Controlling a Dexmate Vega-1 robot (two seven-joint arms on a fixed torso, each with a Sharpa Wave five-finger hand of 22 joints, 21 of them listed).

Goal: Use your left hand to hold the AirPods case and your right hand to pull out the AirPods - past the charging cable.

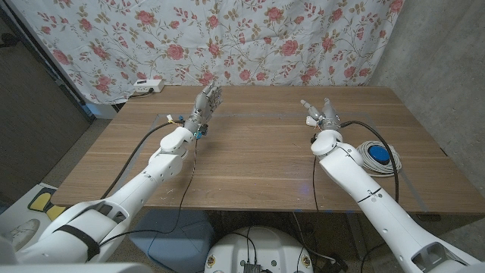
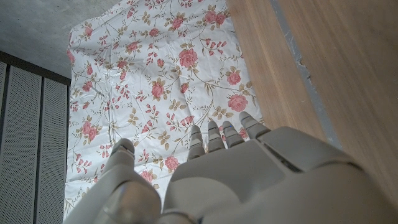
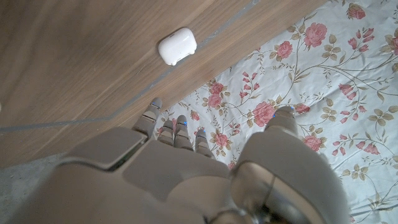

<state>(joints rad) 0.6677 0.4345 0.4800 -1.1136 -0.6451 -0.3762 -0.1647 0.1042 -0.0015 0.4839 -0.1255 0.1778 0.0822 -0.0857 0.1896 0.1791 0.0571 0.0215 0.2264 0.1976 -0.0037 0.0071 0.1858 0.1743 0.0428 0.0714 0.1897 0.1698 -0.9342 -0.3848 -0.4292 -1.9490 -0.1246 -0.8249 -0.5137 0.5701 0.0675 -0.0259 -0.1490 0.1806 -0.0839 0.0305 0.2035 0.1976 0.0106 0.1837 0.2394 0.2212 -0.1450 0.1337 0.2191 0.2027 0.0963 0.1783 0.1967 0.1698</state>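
Note:
A small white AirPods case (image 3: 178, 45) lies closed on the wooden table (image 1: 250, 159), just beyond my right hand's fingertips (image 3: 176, 127) and untouched. My right hand (image 1: 324, 114) hovers at the table's far right with fingers apart and nothing in it. A small white shape (image 1: 311, 120) beside it may be the case. My left hand (image 1: 206, 102) stands upright at the far middle-left, fingers spread (image 2: 214, 140) and empty, well apart from the case. A coiled white charging cable around a blue puck (image 1: 377, 157) lies to the right of my right forearm.
A floral cloth (image 1: 227, 38) hangs behind the table. A white power strip (image 1: 148, 86) sits at the back left corner. A thin tape line (image 1: 258, 114) crosses the far part of the tabletop. A thin cable (image 1: 191, 163) trails from my left wrist.

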